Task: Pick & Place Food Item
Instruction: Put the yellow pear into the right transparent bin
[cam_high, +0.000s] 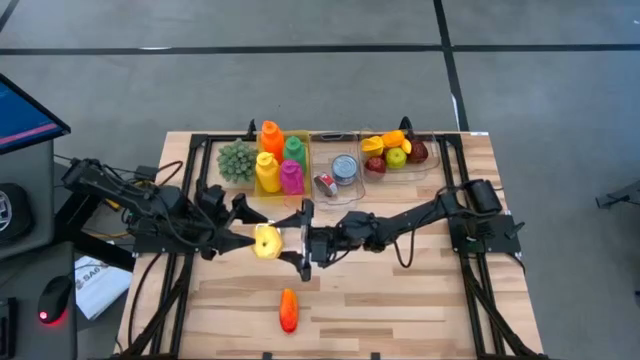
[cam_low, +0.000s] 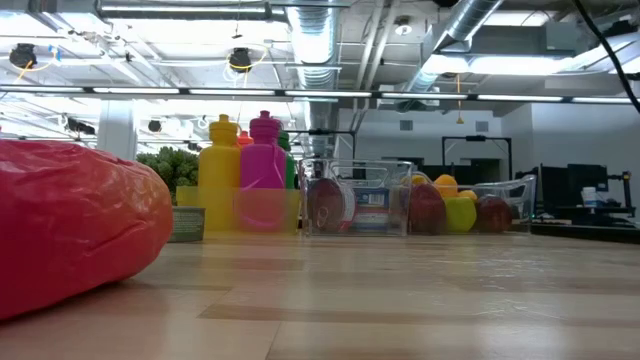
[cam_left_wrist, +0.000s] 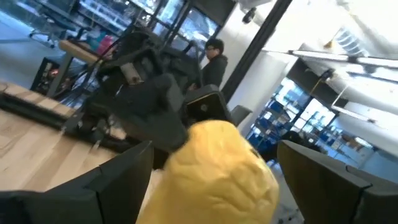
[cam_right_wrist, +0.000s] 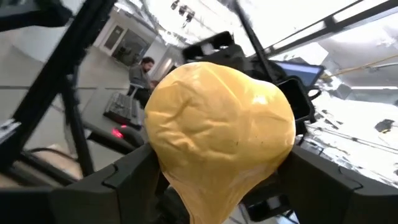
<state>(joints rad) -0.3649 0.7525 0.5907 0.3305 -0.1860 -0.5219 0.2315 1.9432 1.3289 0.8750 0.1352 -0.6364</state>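
Observation:
A lumpy yellow toy fruit (cam_high: 267, 241) hangs above the middle of the table between my two grippers. My right gripper (cam_high: 292, 240) reaches in from the table's right and is shut on it; the fruit (cam_right_wrist: 217, 118) fills the space between its fingers. My left gripper (cam_high: 246, 228) comes from the table's left and is open. Its fingers (cam_left_wrist: 118, 180) stand on either side of the fruit (cam_left_wrist: 217, 174) with narrow gaps. A red-orange food item (cam_high: 288, 310) lies on the table near the front edge. My right gripper pinches the yellow fruit by its two wide sides (cam_right_wrist: 163, 152) between its two fingers (cam_right_wrist: 124, 180). The fingers come about level from the table's right side. The fruit is lifted clear of the table, its narrow end lowest in the right wrist view.
Along the far edge stand a green leafy item (cam_high: 237, 160), a yellow bin of coloured bottles (cam_high: 280, 160), a clear bin with cans (cam_high: 335, 172) and a clear bin of fruit (cam_high: 397, 152). The red item (cam_low: 70, 225) looms close in the low view. Bare wood lies front right.

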